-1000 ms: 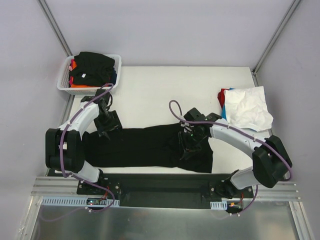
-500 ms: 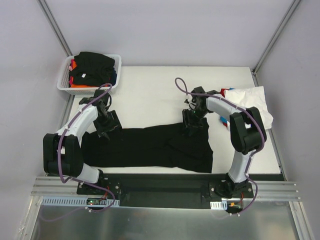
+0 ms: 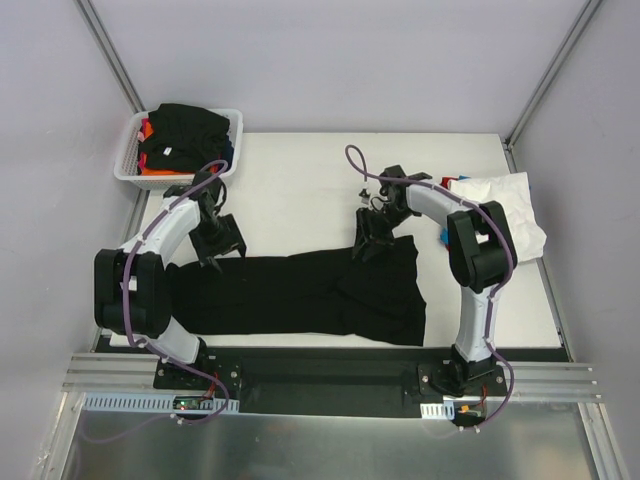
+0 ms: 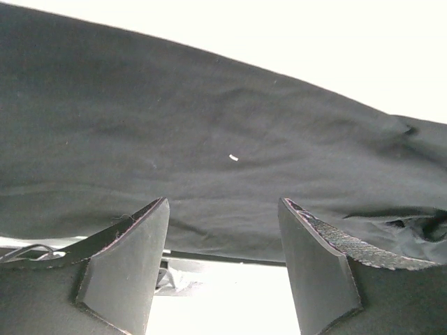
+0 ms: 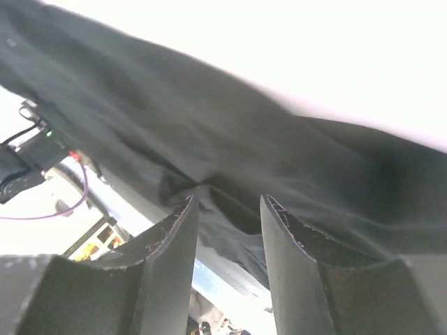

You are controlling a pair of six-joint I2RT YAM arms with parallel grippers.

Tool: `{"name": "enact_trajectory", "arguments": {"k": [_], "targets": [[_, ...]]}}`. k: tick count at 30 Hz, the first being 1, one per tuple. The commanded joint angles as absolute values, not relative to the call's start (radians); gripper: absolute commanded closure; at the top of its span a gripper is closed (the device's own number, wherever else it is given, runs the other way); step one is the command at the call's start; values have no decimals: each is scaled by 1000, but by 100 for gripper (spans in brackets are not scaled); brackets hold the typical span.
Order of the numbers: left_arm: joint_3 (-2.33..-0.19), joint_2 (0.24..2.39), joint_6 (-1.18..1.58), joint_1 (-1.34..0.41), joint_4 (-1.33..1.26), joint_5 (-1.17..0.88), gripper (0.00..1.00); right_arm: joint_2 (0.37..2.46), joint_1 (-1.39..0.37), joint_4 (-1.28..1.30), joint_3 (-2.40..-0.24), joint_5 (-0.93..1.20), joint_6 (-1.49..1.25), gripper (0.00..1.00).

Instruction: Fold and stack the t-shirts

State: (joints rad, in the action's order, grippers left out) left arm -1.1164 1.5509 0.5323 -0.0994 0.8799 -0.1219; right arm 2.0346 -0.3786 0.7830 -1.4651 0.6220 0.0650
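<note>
The black t-shirt (image 3: 300,295) is lying stretched crosswise along the near side of the table (image 3: 300,190), and both my claws are working at its far hem. My left claw (image 3: 218,243) is hovering over the shirt's far left corner, just where it was a second ago, fingers spread and gripping nothing. My right claw (image 3: 372,238) is the one arriving somewhere new: it is coming out from the middle of the shirt's right half to the far hem, and that hem is now reaching slightly farther from me. Its fingers are standing partly apart with a dark fold at their tips (nipped or merely behind them, I cannot tell). I am reading this as flattening before the first fold. Beyond the shirt's right end the white t-shirt (image 3: 495,215) is waiting; beyond its left end, the basket (image 3: 128,165).
</note>
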Motion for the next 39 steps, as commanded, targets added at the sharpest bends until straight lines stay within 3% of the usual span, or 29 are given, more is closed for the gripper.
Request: {"name": "enact_trajectory", "arguments": {"k": [1,14,27,31,39], "targets": [[-1178,1586,538,-117,916,-117,36,2017,-399,750,-1464,732,71,56],[-1193,1608,541,-132,919,-109,36,1938,-448,675,-1307,732,20,58],[-1157,1575,543,-132,920,-103,36,1921,-453,681,-1328,709,6,78],[-1154,1571,546,-132,920,-103,36,1907,-454,683,-1313,710,6,99],[-1154,1569,552,-135,919,-106,36,1870,-454,695,-1305,677,5,99]]}}
